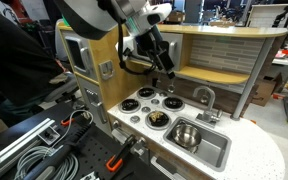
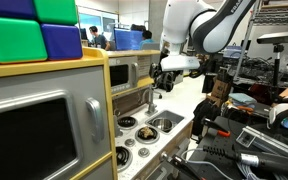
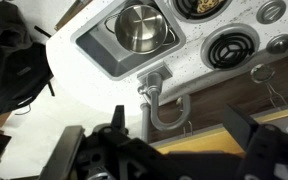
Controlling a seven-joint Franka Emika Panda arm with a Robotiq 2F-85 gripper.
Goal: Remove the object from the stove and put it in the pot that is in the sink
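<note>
The object (image 1: 156, 119) is a small yellowish-tan lump on the stove's (image 1: 134, 108) front burner, next to the sink (image 1: 220, 152). The wrist view shows it at the top edge (image 3: 206, 5). The shiny steel pot (image 1: 186, 135) stands in the sink basin and looks empty in the wrist view (image 3: 139, 27). My gripper (image 1: 167, 68) hangs open and empty well above the stove's back, near the faucet (image 1: 206, 97). In the wrist view its fingers (image 3: 164, 150) are spread wide, with the faucet (image 3: 159, 100) between them.
A grey microwave-like box (image 2: 44, 125) and coloured blocks (image 2: 29, 30) fill the near side in an exterior view. A wooden back wall and shelf (image 1: 219, 55) stand behind the counter. Cables and clamps (image 1: 44, 150) lie beside the toy kitchen.
</note>
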